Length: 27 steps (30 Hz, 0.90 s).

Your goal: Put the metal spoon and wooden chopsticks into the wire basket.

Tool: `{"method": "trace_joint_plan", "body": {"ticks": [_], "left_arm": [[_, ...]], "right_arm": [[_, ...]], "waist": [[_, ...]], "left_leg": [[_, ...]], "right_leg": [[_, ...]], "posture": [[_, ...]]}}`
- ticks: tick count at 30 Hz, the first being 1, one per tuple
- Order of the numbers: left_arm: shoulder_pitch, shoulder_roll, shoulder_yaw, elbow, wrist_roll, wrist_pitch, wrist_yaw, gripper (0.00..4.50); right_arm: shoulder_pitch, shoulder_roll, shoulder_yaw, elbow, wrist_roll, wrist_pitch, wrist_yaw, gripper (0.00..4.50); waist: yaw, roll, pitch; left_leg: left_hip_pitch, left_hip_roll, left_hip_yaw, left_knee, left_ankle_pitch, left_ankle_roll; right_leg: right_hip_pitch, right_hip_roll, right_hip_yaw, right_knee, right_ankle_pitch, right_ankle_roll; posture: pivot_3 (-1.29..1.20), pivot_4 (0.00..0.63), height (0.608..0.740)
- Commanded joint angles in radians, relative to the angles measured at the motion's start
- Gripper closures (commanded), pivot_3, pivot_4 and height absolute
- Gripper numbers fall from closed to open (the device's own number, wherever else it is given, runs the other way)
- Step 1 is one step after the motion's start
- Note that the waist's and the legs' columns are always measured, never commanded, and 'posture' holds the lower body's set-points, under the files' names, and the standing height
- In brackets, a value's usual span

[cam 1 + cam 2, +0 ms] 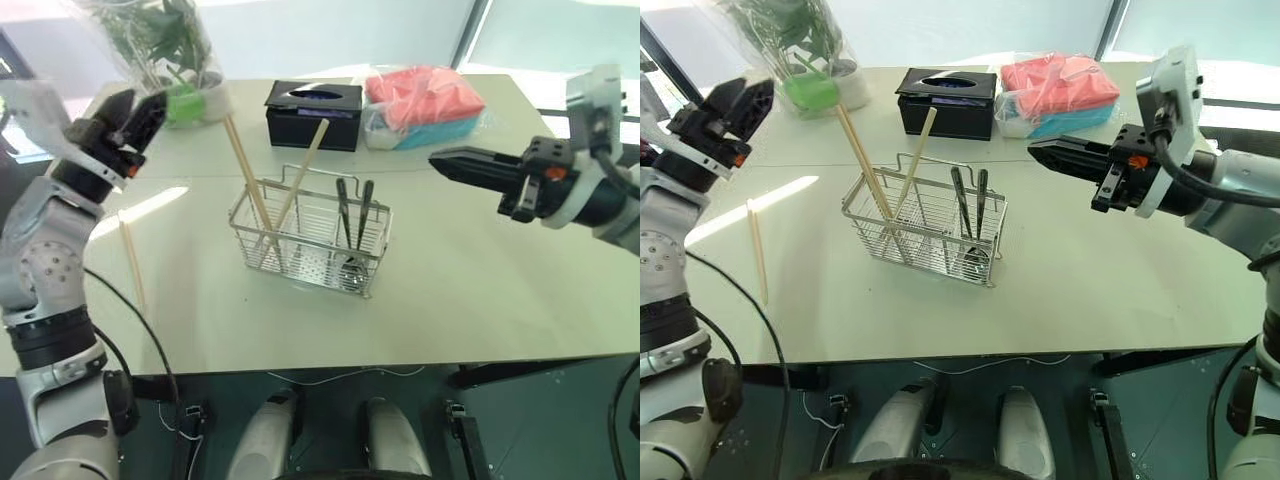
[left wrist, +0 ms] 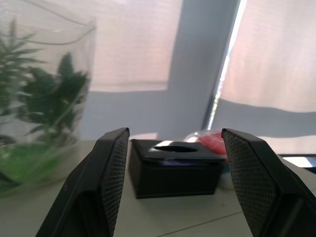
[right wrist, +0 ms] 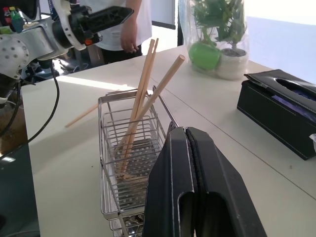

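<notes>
1. Left eye view: basket (image 1: 312, 238) mid-table; chopsticks (image 1: 262, 190) lean in its left end, one chopstick (image 1: 132, 262) on table far left; spoon's place unclear.
2. Left gripper (image 1: 140, 118) jaws apart, empty; right gripper (image 1: 450, 160) shut, empty.

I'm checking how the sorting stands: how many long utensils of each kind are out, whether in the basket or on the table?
Wooden chopsticks: 4 (3 standing in the wire basket, 1 lying on the table)
Slim dark metal utensils: 2 (both in the basket)
Total: 6
</notes>
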Motion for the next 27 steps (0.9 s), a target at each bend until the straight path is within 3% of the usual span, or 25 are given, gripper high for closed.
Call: {"method": "trace_joint_plan", "body": {"ticks": [1,6,16,27], "left_arm": [[0.045,0.018,-0.056,0.035,0.137,0.005,0.095,1.37],[0.065,0.005,-0.141,0.079,0.319,0.093,0.288,1.37],[0.066,-0.191,-0.086,-0.136,0.449,0.574,0.653,1.37],[0.054,-0.312,0.006,-0.311,0.527,0.782,0.729,1.37]], "right_arm": [[-0.058,-0.029,-0.049,-0.001,0.129,0.042,0.016,4.50],[-0.081,-0.070,-0.052,0.007,0.275,0.108,0.029,4.50],[-0.103,-0.113,0.012,-0.012,0.288,0.129,0.045,4.50],[-0.056,-0.121,0.000,-0.006,0.250,0.114,0.062,4.50]], "waist": [[0.002,0.000,0.000],[0.004,-0.001,0.000],[0.002,-0.001,0.000],[0.003,-0.002,0.000]], "left_leg": [[0.000,0.000,0.000,0.000,0.000,0.000],[-0.001,0.000,-0.001,0.000,-0.002,-0.002],[-0.001,0.000,-0.001,0.000,-0.002,-0.002],[-0.001,0.000,0.000,0.000,-0.002,-0.002]], "right_leg": [[0.000,0.000,0.000,0.000,0.000,0.000],[-0.001,-0.001,0.000,-0.001,0.000,0.000],[-0.001,0.000,0.000,-0.001,0.001,0.002],[0.000,0.000,-0.001,-0.001,0.002,0.003]], "posture": [[0.00,0.150,0.740],[0.00,0.150,0.740],[0.00,0.150,0.740],[0.00,0.150,0.740]]}}
